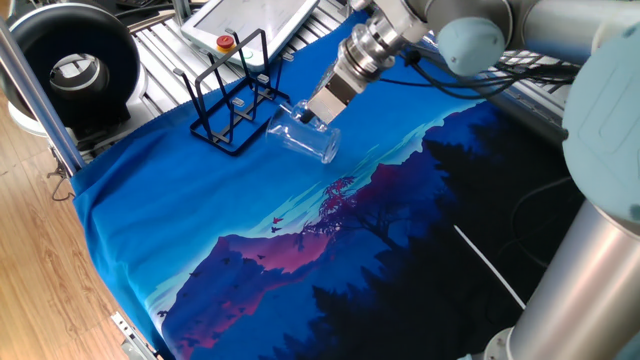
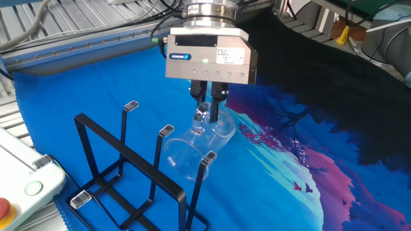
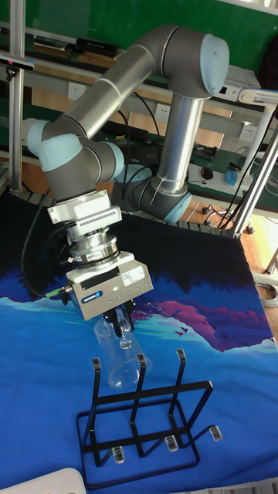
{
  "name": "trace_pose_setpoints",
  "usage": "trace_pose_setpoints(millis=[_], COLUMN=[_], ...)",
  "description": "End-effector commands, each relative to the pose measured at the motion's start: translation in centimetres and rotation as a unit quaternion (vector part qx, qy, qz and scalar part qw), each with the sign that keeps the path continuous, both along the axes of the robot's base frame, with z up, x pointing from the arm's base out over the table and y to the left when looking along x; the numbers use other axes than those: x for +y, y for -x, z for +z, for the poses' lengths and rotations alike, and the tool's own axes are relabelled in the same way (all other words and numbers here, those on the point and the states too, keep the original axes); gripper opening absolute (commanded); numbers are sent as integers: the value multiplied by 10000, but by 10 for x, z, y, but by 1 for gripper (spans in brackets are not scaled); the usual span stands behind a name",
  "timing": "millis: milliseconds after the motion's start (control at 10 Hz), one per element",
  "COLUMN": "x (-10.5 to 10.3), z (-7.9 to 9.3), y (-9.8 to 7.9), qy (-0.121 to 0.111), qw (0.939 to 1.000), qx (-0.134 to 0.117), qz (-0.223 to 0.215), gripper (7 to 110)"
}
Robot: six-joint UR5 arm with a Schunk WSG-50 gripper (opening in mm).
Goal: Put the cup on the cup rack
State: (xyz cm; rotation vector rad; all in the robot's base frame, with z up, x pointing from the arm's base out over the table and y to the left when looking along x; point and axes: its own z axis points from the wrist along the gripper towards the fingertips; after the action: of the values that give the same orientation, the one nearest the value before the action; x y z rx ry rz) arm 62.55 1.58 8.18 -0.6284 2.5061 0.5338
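Looking at one fixed view, you have the gripper (image 1: 308, 117) reaching down from the upper right with its two fingers pinched onto the handle of the cup (image 1: 304, 137). That clear cup is tilted, lifted off the blue printed cloth (image 1: 200, 215), and sits just beside the cup rack (image 1: 232, 95), which stands upright near the cloth's far corner. A white pendant with a red button (image 1: 252, 22) lies behind the rack.

From the other fixed view, you see the fingers (image 2: 214, 104) nearly together, with only the glass handle between them, gripping the cup (image 2: 192, 149) by it. The cup leans with its open mouth toward the cup rack (image 2: 131, 173) and overlaps the nearest prong; whether glass touches wire you cannot tell from here.

From the tall fixed view, your gripper (image 3: 121, 326) hangs below the arm (image 3: 123, 93), closed tight on the cup (image 3: 116, 353). The cup is above the cup rack (image 3: 143, 421), its lower part overlapping the upright prongs between the left and middle ones. The rack's base frame rests flat on the cloth (image 3: 224, 386).
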Motion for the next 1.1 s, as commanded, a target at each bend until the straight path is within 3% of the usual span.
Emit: trace_pose_setpoints(millis=[0, 500, 800, 1000], x=[3, 2, -3, -2], z=[10, 12, 23, 31], y=[-1, 3, 12, 12], qy=[50, 158, 475, 486], qw=[9998, 9992, 9967, 9961], qx=[141, 320, 611, 673], qz=[-111, -203, -230, -290], gripper=[7, 7, 7, 7])
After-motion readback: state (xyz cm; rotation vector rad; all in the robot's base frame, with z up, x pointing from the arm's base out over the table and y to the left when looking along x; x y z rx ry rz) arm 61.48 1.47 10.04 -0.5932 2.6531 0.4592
